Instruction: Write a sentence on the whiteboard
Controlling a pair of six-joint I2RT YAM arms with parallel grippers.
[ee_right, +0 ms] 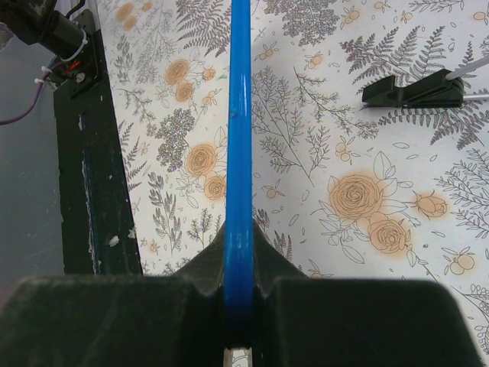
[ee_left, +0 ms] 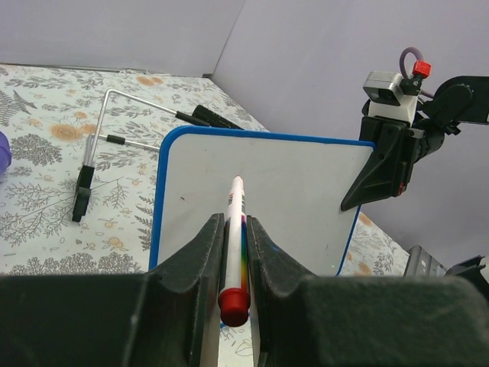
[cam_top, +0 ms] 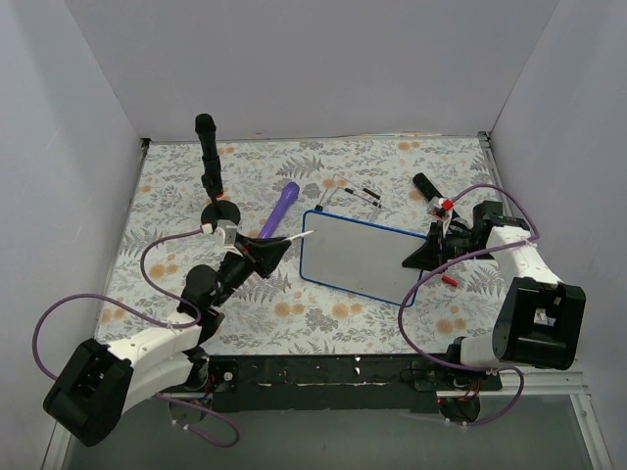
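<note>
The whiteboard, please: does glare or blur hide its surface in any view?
Top external: the whiteboard looks evenly grey and sharp, with no hot spot. Left wrist: its face is evenly lit and in focus, while the left gripper in front is dark and soft. Right wrist: only the blue rim shows, edge-on, in the right gripper.

A cloth (cam_top: 323,313) printed with grey ferns and orange flowers covers the desk (cam_top: 313,372). Toward the far left corner, a black rod (cam_top: 207,147) rises from a round black base (cam_top: 219,211). Just right of the base, a purple cylinder (cam_top: 283,210) lies at a slant, its upper end turned toward the far edge. Near the middle of the far edge lies a thin bent wire frame (cam_top: 351,190) with small black feet. Plain white walls (cam_top: 294,59) stand along the far, left and right edges.
</note>
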